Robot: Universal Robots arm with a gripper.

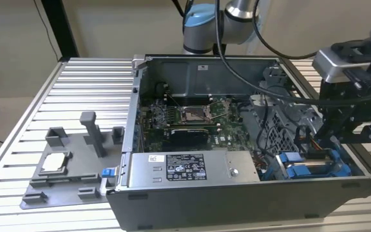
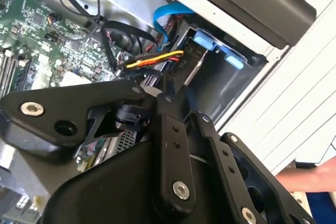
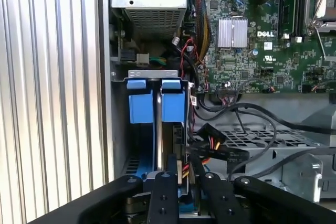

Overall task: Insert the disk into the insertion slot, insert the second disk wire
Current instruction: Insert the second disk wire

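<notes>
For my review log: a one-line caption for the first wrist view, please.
Gripper poised at the yellow-red-black wire bundle beside the blue-carrier disk seated in its slot.

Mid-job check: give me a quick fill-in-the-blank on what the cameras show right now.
The gripper hangs at the exterior view's ____ end of the computer case.
The disk carrier in the drive cage is ____ plastic.
The power supply box bears a large ____ label.
Missing: right; blue; black.
</notes>
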